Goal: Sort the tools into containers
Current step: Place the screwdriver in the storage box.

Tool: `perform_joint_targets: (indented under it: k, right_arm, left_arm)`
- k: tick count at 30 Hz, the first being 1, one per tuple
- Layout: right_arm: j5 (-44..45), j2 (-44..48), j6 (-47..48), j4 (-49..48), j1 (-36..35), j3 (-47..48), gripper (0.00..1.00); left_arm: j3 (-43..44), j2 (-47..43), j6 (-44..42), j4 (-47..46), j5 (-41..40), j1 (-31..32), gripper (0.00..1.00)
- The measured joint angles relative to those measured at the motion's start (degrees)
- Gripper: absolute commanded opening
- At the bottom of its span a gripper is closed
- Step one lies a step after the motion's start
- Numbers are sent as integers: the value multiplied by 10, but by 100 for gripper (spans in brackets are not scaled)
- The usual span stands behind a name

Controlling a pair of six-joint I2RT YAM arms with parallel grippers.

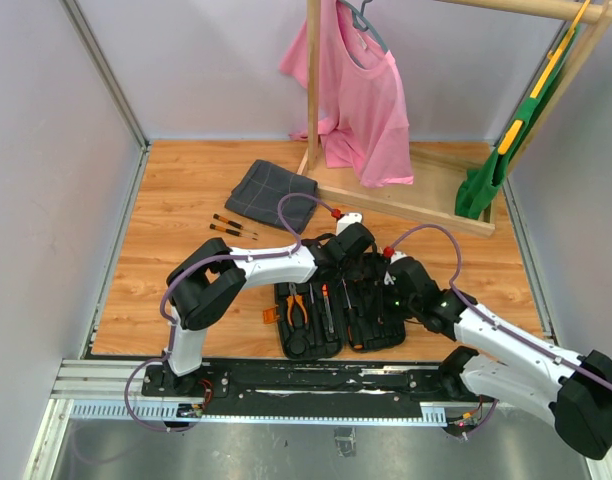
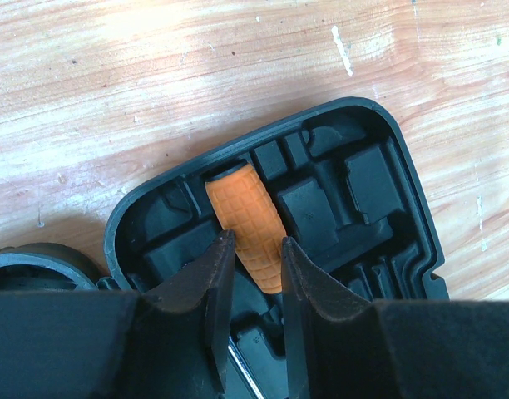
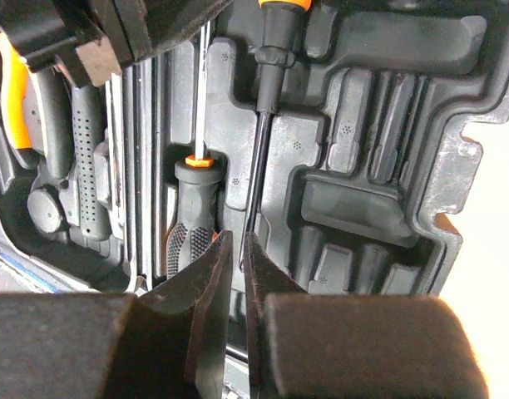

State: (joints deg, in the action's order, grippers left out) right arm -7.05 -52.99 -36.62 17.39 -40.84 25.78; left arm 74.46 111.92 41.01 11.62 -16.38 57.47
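Open case (image 1: 321, 348) at the near edge of the desk (image 1: 146, 300): we find the left claw (image 2: 258, 241) clamped on a stiff, ribbed handle (image 2: 242, 204), probably a sure hold, and the right claw (image 3: 235, 239) pinching a screwdriver (image 3: 260, 141) by its thin, likely slippery shaft.

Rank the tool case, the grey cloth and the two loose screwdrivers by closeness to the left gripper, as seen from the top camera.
1. Black tool case, lying open directly beneath the left gripper.
2. Grey checked cloth, farther back and to the left.
3. Two loose screwdrivers, lying farther left still.
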Motion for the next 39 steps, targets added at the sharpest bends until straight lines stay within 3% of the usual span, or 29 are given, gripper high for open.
perform_joint_targets:
  k: [14,39]
  right_arm:
    - [-14,-52,0,-13,0,1,1]
    - [17,-101,-37,6,0,20,1]
  left_arm:
    - [0,0,0,0,0,0,28]
    - [-5,0,0,-13,-1,0,27]
